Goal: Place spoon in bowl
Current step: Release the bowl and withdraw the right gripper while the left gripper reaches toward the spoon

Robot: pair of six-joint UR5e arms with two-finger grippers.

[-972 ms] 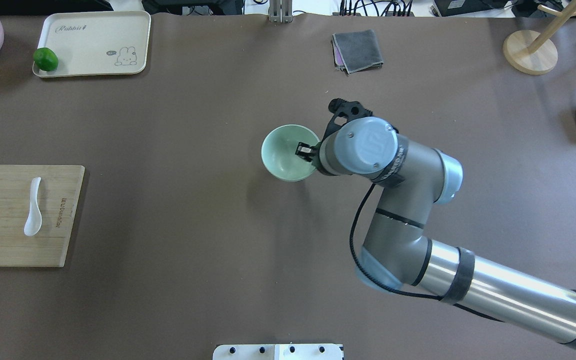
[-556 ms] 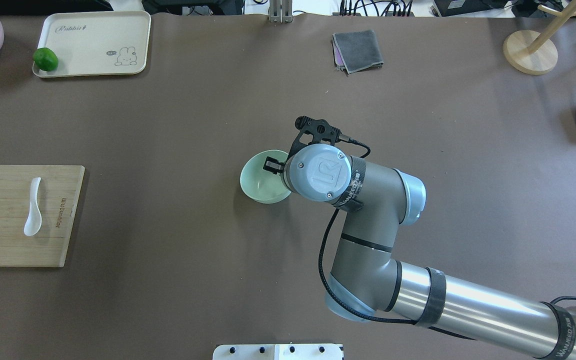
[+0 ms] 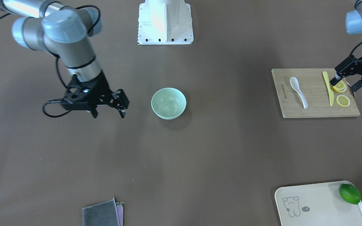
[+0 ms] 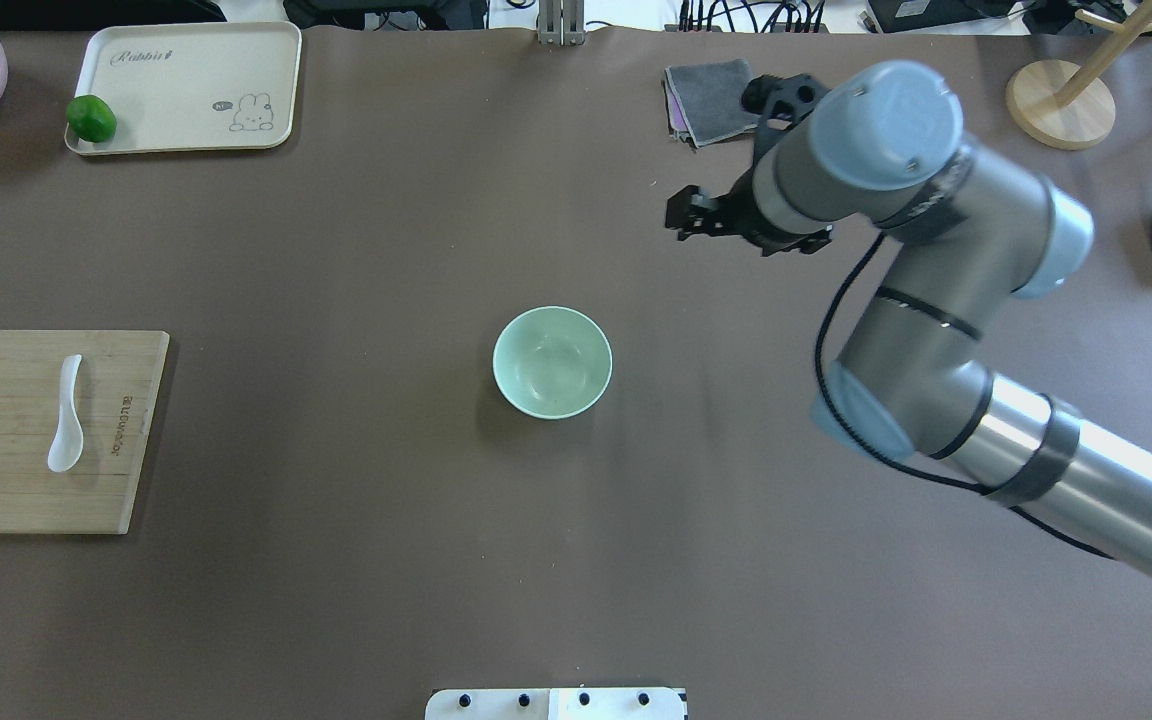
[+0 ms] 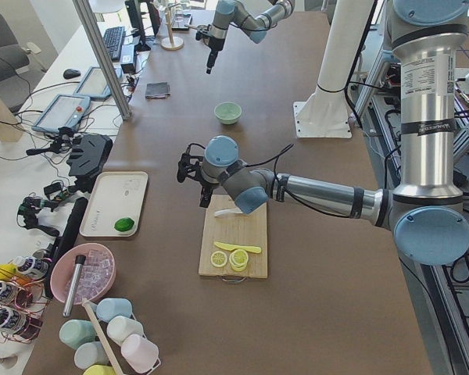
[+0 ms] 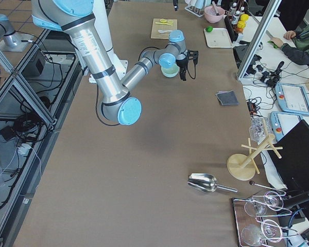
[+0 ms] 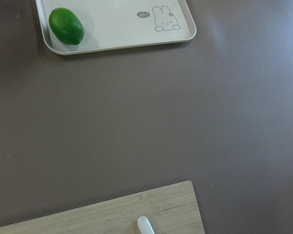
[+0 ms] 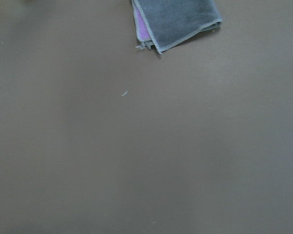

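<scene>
At table (image 4: 336,560) centre: bowl (image 4: 552,361) upright;
right claw (image 3: 108,115): released, fingers down, raised, apart from bowl;
left claw (image 3: 344,85): released, raised near cutting board (image 3: 316,110);
spoon (image 3: 299,93): flat on board

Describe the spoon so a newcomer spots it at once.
Find the wooden board at the robot's left end of the table. The spoon lies on it, on the side nearer the bowl. It is white with an oval scoop, unlike the slim yellow knife and lemon slices beside it.
</scene>
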